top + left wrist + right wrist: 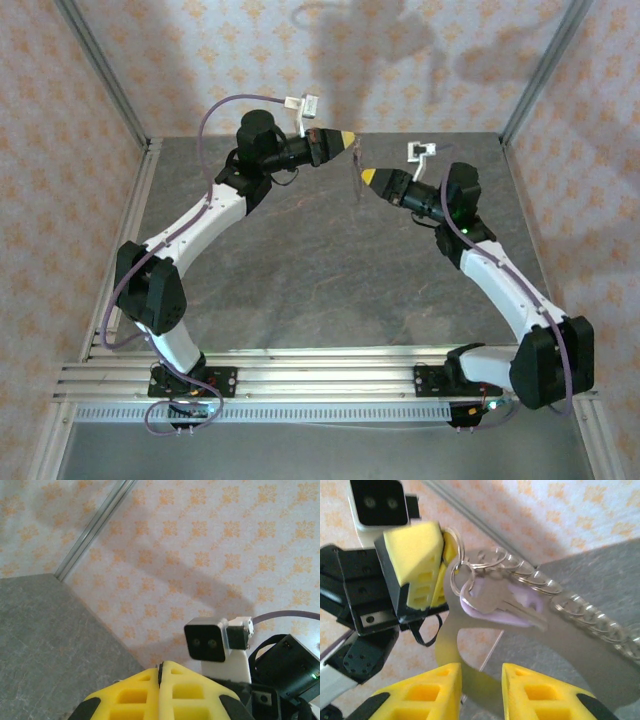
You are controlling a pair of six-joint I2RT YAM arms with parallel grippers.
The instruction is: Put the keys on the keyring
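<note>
Right hand (481, 667), yellow padded fingers (432, 692): set narrow. The flat band of the keyring (446, 635) shows beyond the gap between the pads and is not pinched there.

Keyring: thin tan-brown oval loop, lifted off the surface (300, 260). It runs from the right hand's fingers up and across to the tips of the left hand (442, 540). From above it shows as a thin dark line (357, 170) between the two hands.

Chain of small silvery rings (570, 607): fringes the upper side of the loop. It trails from beside the left hand's tips away to the right hand's outer side.

Key (492, 602): pale lilac head with a short metal blade pointing away from the left hand. It hangs from a small wire ring (453, 580) just below the left hand's fingertips. It lies across the loop's opening, ahead of the right hand's fingers and clear of them.

Left hand (161, 670): yellow pads pressed together with only a seam between. The right wrist view shows its tips clamped on the wire rings at the top of the keyring.

Both hands (348, 139) (368, 178): tip to tip, close together over the far middle of the surface.

Wrist camera blocks: the right arm's (206, 641) sits just beyond the left hand's tips. The left arm's (379, 502) sits above the left hand's fingers.

Backdrop: patterned orange-on-white wall (200, 540).
</note>
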